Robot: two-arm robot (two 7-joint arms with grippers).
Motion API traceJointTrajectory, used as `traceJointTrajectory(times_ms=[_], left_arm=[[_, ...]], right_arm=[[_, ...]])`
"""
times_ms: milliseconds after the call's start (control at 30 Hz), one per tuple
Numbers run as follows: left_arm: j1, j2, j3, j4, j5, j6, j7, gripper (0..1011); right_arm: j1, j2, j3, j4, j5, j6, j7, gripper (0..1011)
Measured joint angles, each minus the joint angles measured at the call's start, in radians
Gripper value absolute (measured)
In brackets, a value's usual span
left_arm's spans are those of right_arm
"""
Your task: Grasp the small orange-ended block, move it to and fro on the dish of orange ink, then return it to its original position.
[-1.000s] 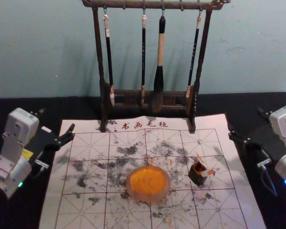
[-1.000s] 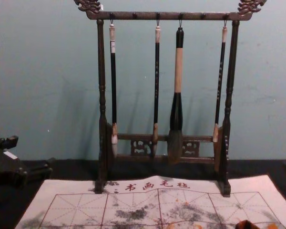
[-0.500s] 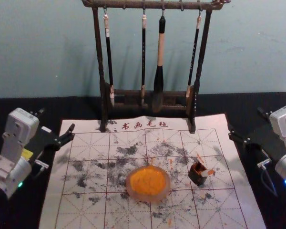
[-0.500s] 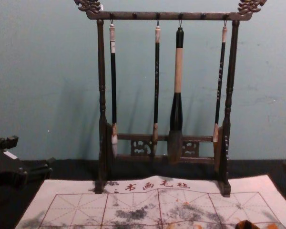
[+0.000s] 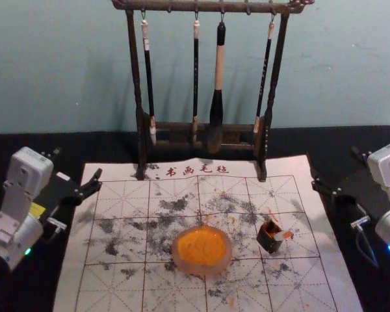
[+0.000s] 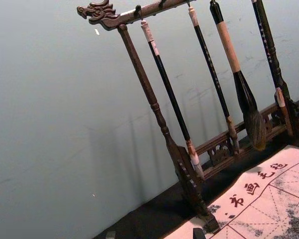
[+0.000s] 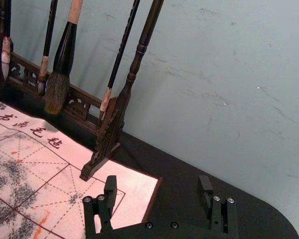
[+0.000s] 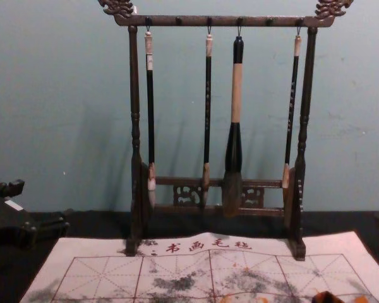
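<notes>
1. At the right edge of the mat (image 5: 331,286), the right gripper (image 5: 336,167) waits with its fingers (image 7: 107,196) spread wide, and there is nothing between them.
2. Inward from that gripper and nearer the robot, the small orange-ended block (image 5: 269,242) sits on the mat, well apart from both fingers. Its dark sides carry orange stains, and orange shows at its upper end. A small pale piece (image 5: 284,235) shows at the block's right side; whether the two are joined, one cannot tell.
3. Farther inward from the right gripper, past the block, sits the dish (image 5: 202,269) of orange ink (image 5: 201,246). The block and the dish stand apart, with marked paper between them.
4. Beyond the block and the dish, inward from the right gripper, the dark wooden rack (image 5: 138,78) stands across the far edge of the mat. Four brushes (image 5: 219,65) hang from its top bar, tips down, one much thicker than the rest.
5. Farthest across from the right gripper, the left gripper (image 5: 77,164) is parked by the mat's left edge, its fingers wide apart and holding nothing, with the dish between it and the block.
</notes>
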Motion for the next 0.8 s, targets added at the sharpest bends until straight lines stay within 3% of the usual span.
traceJointTrajectory(times_ms=[600, 800], left_arm=[[0.0, 0.0, 0.0, 0.0, 0.0, 0.0, 0.0, 1001], [0.0, 0.0, 0.0, 0.0, 0.0, 0.0, 0.0, 1001]], right_arm=[[0.0, 0.0, 0.0, 0.0, 0.0, 0.0, 0.0, 1003], [-0.008, -0.003, 0.017, 0.002, -0.004, -0.014, 0.018, 1002]])
